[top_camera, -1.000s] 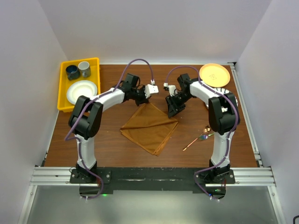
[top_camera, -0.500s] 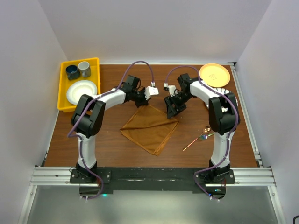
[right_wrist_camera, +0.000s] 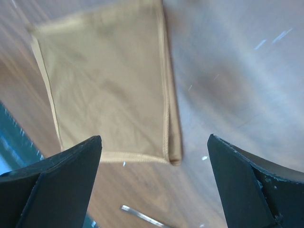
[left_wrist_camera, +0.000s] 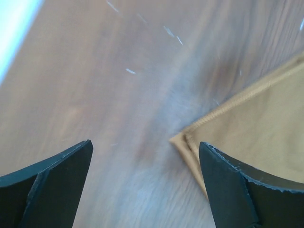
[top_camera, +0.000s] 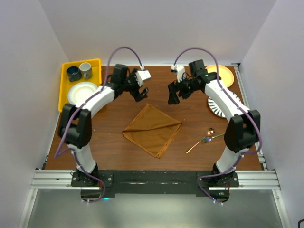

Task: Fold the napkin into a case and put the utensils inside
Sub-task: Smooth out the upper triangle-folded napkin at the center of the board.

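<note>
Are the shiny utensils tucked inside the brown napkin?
No, the utensils lie on the bare table to the right of the folded napkin, apart from it.

napkin (left_wrist_camera: 256, 118) was cut off at the edge, blurry | utensils (top_camera: 205, 140) were too small to count | white plate (top_camera: 213, 108) hid partly under the right arm (top_camera: 227, 100)

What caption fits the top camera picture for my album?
Open left fingers and right fingers hang near the folded napkin; utensils lie to its right.
</note>
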`<action>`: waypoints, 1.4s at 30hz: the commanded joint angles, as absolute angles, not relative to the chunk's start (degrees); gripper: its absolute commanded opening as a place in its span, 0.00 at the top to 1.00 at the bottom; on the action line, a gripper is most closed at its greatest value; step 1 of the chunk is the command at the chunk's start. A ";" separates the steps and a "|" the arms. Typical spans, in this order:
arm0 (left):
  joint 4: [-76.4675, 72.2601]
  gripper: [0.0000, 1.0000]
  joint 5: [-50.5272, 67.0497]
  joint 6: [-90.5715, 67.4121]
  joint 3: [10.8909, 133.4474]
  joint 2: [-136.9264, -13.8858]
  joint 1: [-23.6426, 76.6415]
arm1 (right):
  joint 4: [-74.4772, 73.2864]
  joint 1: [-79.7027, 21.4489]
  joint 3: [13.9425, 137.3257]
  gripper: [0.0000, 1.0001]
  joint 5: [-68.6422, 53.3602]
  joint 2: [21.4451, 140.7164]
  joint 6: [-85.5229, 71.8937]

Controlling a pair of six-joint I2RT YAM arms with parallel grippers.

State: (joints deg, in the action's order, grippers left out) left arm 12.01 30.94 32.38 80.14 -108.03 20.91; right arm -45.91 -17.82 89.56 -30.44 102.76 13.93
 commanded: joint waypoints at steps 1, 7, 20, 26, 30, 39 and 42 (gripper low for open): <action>5.90 0.00 36.98 19.02 75.95 -93.80 17.85 | -34.29 -17.67 88.59 0.02 -27.87 94.94 10.03; -4.76 0.00 36.58 0.40 69.43 -86.13 14.94 | -22.07 -17.49 90.60 0.02 -33.99 98.76 -5.95; -24.07 0.00 52.92 -38.58 44.14 -85.86 21.70 | -4.05 -23.20 69.62 0.02 -52.74 98.53 -27.94; -37.52 0.00 53.52 -49.03 37.36 -92.72 22.24 | 5.19 -25.31 64.42 0.02 -53.96 103.25 -36.04; -39.02 0.00 52.12 -48.78 36.56 -94.65 22.50 | 6.84 -25.84 63.81 0.02 -55.63 106.25 -36.38; -36.12 0.00 53.52 -45.53 36.83 -101.15 22.06 | 5.81 -26.28 61.35 0.02 -58.18 108.80 -34.72; -35.60 0.00 54.22 -44.56 36.74 -103.17 20.92 | 2.56 -25.93 61.87 0.02 -58.54 110.21 -31.30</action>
